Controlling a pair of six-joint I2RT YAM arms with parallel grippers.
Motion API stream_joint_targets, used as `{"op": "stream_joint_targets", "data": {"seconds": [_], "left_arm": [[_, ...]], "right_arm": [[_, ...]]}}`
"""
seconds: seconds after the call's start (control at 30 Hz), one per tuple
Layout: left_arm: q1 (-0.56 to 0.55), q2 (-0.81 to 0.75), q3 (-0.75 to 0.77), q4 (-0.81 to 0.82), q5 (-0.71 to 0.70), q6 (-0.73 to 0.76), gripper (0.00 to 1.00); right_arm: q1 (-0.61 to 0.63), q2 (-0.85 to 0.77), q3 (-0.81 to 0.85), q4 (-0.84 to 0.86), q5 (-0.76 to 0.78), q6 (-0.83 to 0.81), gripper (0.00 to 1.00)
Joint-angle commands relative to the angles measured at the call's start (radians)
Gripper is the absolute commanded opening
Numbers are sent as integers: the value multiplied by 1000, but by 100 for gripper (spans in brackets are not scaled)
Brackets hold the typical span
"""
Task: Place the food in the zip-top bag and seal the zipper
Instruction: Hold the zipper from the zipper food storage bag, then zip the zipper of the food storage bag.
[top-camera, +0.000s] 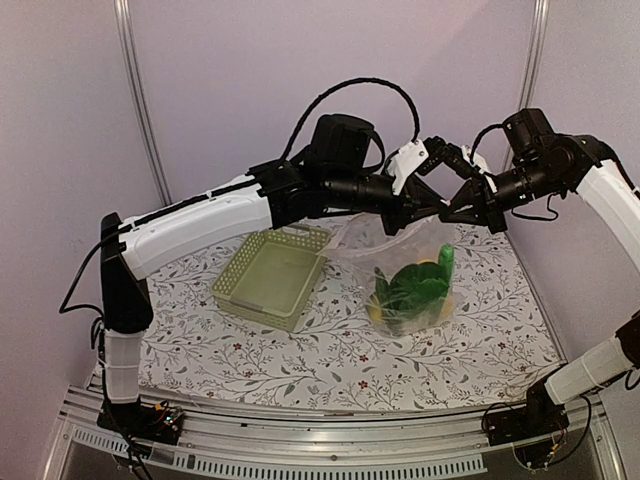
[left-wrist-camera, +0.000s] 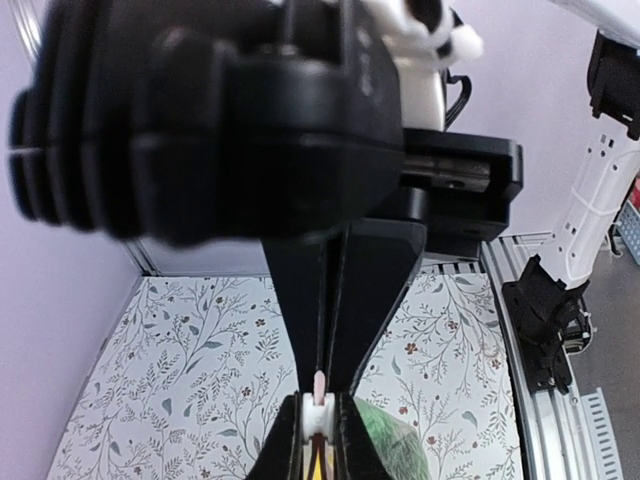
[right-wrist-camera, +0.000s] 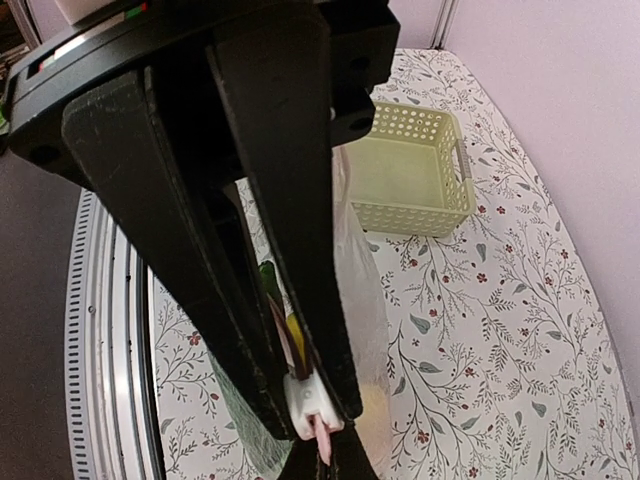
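Sealing looks to be the step in hand. The small toy food (top-camera: 410, 287), leafy green and yellow pieces with a green cucumber end poking up, already sits inside the clear, crinkly zip-top bag (top-camera: 395, 240). The pale green lattice basket (top-camera: 265, 308) beside it on the floral-printed table (top-camera: 300, 360) shows nothing in it. Both arms meet above the bag and hold it up by its mouth edge. Whether its bottom rests on the cloth I cannot tell.

The left gripper (left-wrist-camera: 323, 378) has its jaws drawn together, pinching the narrow pale pinkish-white zipper (left-wrist-camera: 318, 384) strip right at the tips. The right gripper (right-wrist-camera: 312, 398) is fully closed and clamped on the thin pink end of that same strip. I cannot tell whether the white piece in the left gripper is a slider or only part of the strip. The two sets of fingertips stand nose to nose along the strip, nearly touching, and the food hangs just below them inside the bag.

The next move, as I judge it, calls for one gripper to anchor the strip while the other travels along it and presses the tracks together. That needs a grip light enough to slide yet firm enough to close the seam, with the strip kept taut and level. How much of the zipper is already shut is not visible.
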Motion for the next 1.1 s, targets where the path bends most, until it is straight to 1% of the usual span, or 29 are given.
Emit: {"op": "stream_joint_targets", "data": {"seconds": [0.0,0.2,0.33,0.47,0.8,1.07], "left_arm": [[12,10,18,-25,9,-22,5],[24,0,-3,-50,4,-31,3],[50,-31,-45,-63,22,-61,2],[71,-76,-116,-82,4,-63,2],[105,-245,-404,-59,-52,-79,0],[133,-358,-580,-28,-71,-104,0]], "right_arm": [[7,-23,-11,36,-6,-4,0],[-21,-40,-3,114,4,38,0],[-102,-11,38,98,-63,39,0],[-171,11,49,99,-125,35,0],[-260,48,48,138,-155,48,0],[-276,72,48,162,-152,66,0]]}}
